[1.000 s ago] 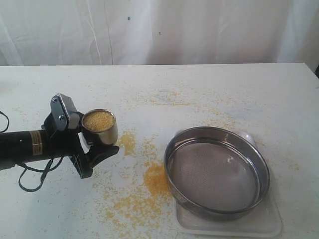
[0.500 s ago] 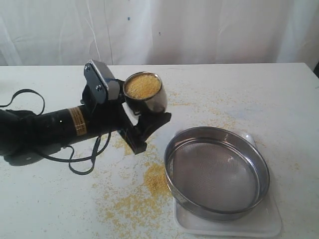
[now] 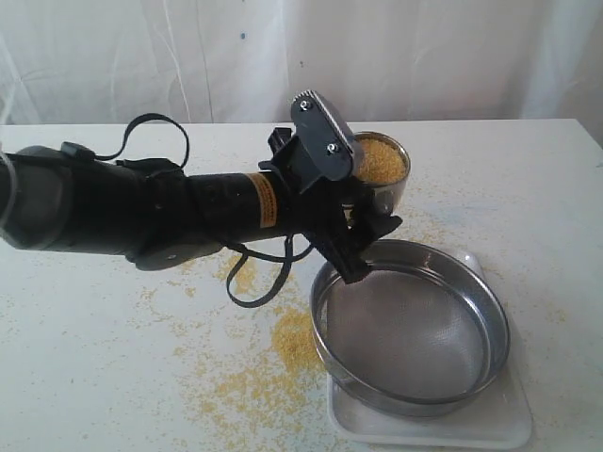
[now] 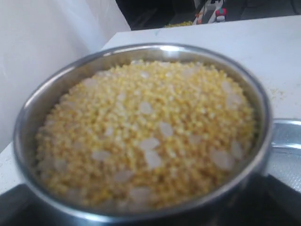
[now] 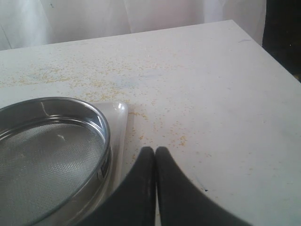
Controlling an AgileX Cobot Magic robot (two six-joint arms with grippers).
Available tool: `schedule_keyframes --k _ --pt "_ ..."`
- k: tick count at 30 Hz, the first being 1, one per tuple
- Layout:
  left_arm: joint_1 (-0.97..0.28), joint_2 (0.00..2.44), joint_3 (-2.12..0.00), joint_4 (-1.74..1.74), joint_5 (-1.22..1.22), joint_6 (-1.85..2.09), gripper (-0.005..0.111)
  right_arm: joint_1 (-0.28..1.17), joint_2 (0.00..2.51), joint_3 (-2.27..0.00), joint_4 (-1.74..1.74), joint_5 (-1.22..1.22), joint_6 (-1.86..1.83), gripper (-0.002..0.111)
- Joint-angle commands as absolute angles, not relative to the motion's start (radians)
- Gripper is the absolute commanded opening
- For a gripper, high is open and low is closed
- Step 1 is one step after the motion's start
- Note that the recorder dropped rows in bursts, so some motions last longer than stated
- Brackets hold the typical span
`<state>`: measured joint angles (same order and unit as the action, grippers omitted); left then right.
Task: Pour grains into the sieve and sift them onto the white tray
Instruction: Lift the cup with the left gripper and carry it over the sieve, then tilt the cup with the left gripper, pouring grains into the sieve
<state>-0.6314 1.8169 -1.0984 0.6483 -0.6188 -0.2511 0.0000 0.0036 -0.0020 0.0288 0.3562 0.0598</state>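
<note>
By the partly hidden sieve (image 3: 415,330), left gripper (image 3: 373,222) clamped on cup (image 3: 392,194) of grains (image 3: 380,160); right gripper (image 5: 155,153) together.

You see little of the tray (image 3: 504,426): the sieve (image 3: 492,315) on it covers all but its near edge and a far corner. The arm (image 3: 188,202) hides the sieve's far left rim. In the left wrist view the cup's (image 4: 263,127) rim nearest the camera is blurred.

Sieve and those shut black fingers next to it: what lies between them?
In the right wrist view, only the white tray's edge, sticking out from under the sieve, and a sliver of table separate it from the fingers of the right gripper.
</note>
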Motion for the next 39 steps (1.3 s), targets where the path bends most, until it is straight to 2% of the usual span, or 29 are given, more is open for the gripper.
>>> schedule_keyframes --k 1,8,19,39 --pt "-0.643 1.849 -1.143 0.642 -0.602 -0.199 0.0 0.0 0.0 0.0 0.029 0.35 0.06 0.0" --pt "-0.645 1.88 -1.172 0.645 -0.499 -0.074 0.0 0.0 0.0 0.0 0.029 0.35 0.06 0.0" --pt "-0.722 1.882 -1.193 0.637 -0.372 0.258 0.0 0.0 0.0 0.0 0.029 0.35 0.06 0.0" --pt "-0.725 1.886 -1.199 0.632 -0.342 0.376 0.0 0.0 0.0 0.0 0.029 0.35 0.06 0.0"
